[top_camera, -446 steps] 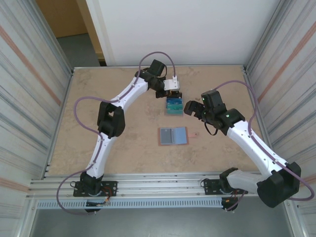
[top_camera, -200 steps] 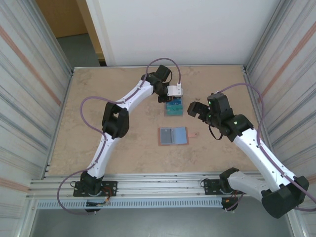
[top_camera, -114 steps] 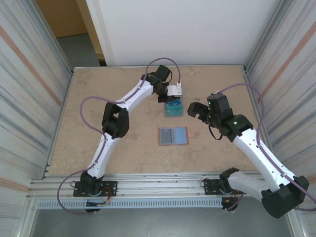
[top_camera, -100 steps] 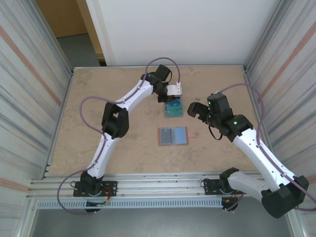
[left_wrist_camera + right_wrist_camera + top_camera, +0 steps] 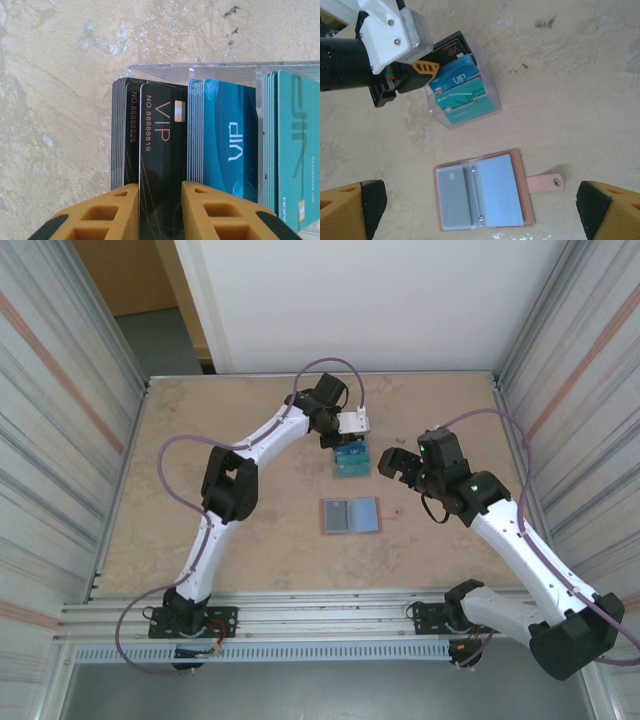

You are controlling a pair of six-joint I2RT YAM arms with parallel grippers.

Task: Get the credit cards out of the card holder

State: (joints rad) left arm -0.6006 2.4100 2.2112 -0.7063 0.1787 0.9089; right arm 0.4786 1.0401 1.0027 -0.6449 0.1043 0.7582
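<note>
The left end effector is open a little, with a black card between its fingers. The cards stand in a clear box. The right end effector is wide open, held high above the table. The wallet lies open near the box.

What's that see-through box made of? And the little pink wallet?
The box looks like clear hard plastic: you see the table through its shiny walls. The wallet seems to be leather or fake leather: dull pink, with a thin flat tab.
</note>
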